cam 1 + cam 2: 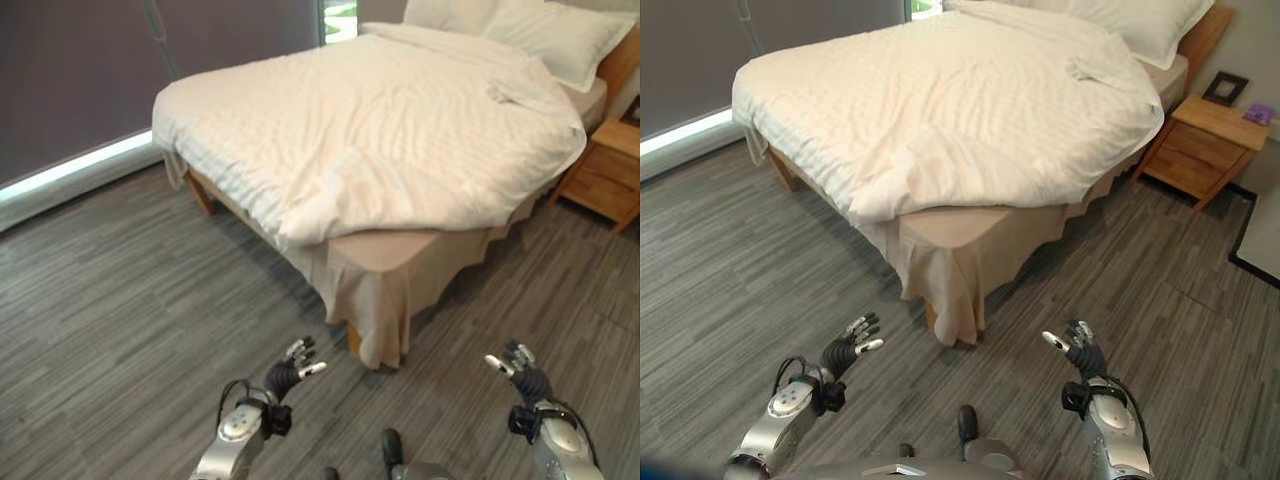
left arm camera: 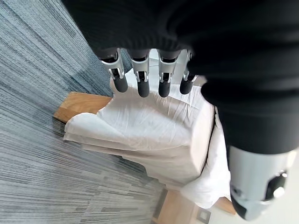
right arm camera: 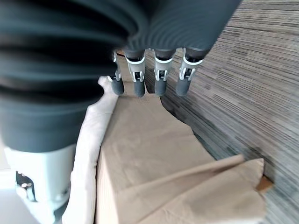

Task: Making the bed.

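left hand (image 1: 296, 368): nearest, low over the grey plank floor (image 1: 120, 330), short of the bed's foot corner; fingers relaxed and nearly straight, holding nothing, touching nothing
right hand (image 1: 518, 368): level with the left, on the other side of that corner; its wrist view shows the fingers (image 3: 138, 84) straight and spread, empty, clear of the cloth
bed skirt (image 1: 385, 290): tan, hangs in loose folds at the foot corner, bare where the cover stops short
duvet (image 1: 380, 130): white, the task's thing; lies across the mattress but skewed, its near corner bunched and drawn back from the foot corner, creased on the side toward the nightstand
pillows (image 1: 530, 25): white, at the head end, against the headboard
nightstand (image 1: 605, 170): wooden, just beside the bed's far right side
stage (judged): approach, no grasp begun; duvet corner not yet pulled over the foot
risk 1: fingers closing on the skirt rather than the duvet edge, since the two layers meet at the corner
risk 2: pulling one side alone would skew the cover further
risk 3: a thin pinch on the bunched fold may slip out under tension
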